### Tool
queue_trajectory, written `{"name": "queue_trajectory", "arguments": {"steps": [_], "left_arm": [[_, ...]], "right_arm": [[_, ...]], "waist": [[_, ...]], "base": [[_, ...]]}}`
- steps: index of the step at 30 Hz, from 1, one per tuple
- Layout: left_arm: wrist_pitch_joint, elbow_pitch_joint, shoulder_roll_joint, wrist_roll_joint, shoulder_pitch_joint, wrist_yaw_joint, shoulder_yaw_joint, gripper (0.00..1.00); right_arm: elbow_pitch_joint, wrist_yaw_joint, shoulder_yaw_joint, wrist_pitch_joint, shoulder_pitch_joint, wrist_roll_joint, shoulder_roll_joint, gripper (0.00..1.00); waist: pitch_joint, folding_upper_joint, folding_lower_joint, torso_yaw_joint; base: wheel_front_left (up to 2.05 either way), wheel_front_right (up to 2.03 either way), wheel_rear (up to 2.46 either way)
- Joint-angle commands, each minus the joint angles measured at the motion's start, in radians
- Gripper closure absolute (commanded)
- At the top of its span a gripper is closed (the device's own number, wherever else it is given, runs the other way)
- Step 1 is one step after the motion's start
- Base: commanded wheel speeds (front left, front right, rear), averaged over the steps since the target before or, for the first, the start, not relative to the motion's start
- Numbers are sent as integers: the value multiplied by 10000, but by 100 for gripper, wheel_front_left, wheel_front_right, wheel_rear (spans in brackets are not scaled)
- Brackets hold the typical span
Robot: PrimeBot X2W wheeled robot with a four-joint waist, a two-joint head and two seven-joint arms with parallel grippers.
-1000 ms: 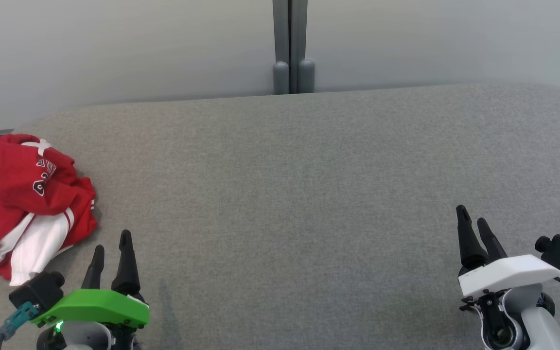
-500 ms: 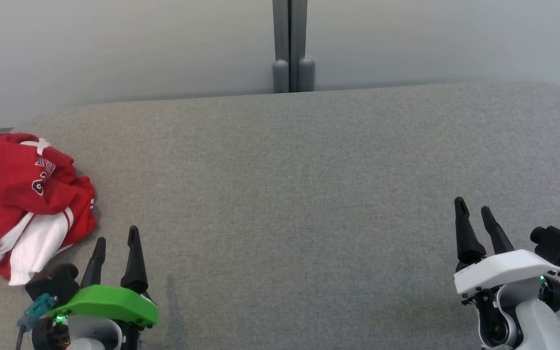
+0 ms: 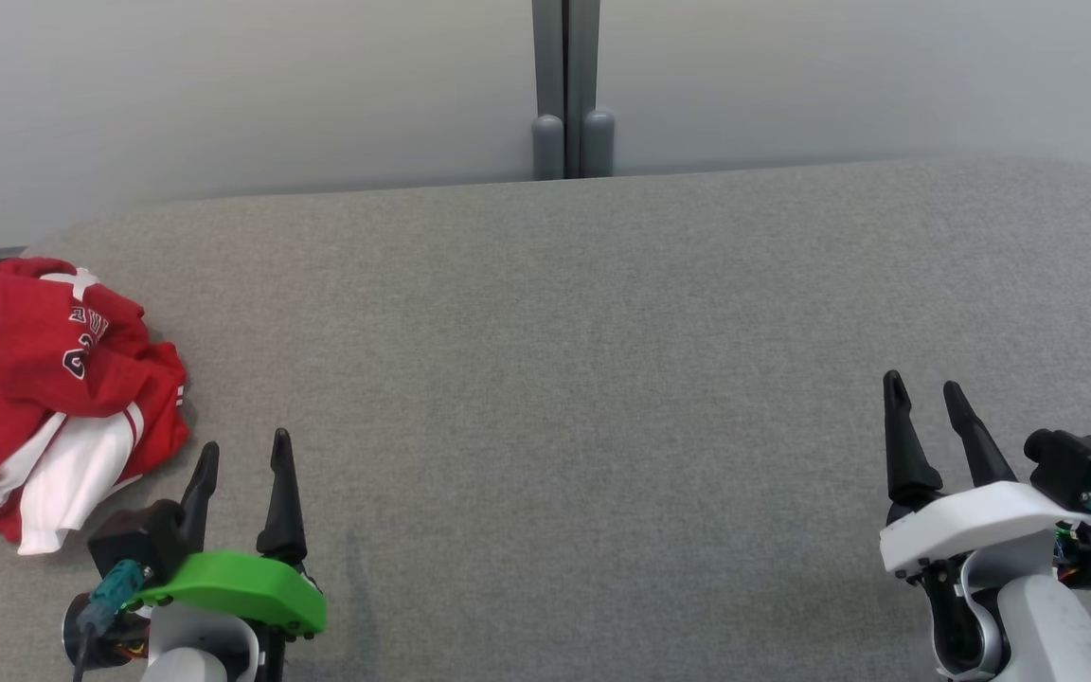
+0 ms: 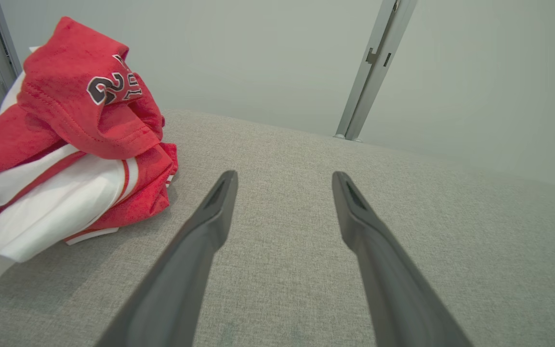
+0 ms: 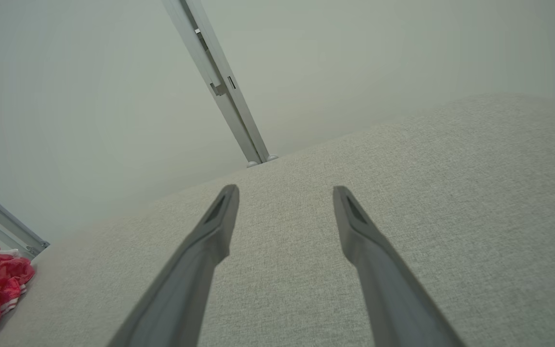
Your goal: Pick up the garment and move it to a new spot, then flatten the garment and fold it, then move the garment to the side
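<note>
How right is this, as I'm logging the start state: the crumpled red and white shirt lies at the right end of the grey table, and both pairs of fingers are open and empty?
One thing is wrong: the shirt lies at the left end of the grey table, beside the left fingers, as the head view shows. The rest holds: it is crumpled, and the left fingers and right fingers are open and empty.

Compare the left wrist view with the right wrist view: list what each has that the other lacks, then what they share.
Left wrist view, not the right: the left gripper, fingers open, and the dark number print on the red-and-white garment heaped close beside it, apart from it. Right wrist view, not the left: the right gripper, fingers open over bare fabric. Both: the garment, the grey fabric surface, a slanted grey post, the pale wall.
</note>
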Motion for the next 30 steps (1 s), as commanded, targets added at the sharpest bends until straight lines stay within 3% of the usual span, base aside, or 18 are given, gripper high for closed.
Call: {"name": "queue_trajectory", "arguments": {"steps": [1,22,30], "left_arm": [[-102,-15,17,306,-222,102,-11,0],[-560,644,-270,1695,311,-189,245,0],[-707,1039,-386,2107,199,-328,404,0]], "right_arm": [[-21,5,3,-111,58,-309,-41,0],[423,5,-39,-556,355,-1917,-60,0],[587,5,175,-725,466,-2386,-65,0]], "waist": [[-2,-1,0,6],[-95,-1,0,-103],[91,-1,0,510]], "base": [[0,0,0],[0,0,0],[0,0,0]]}}
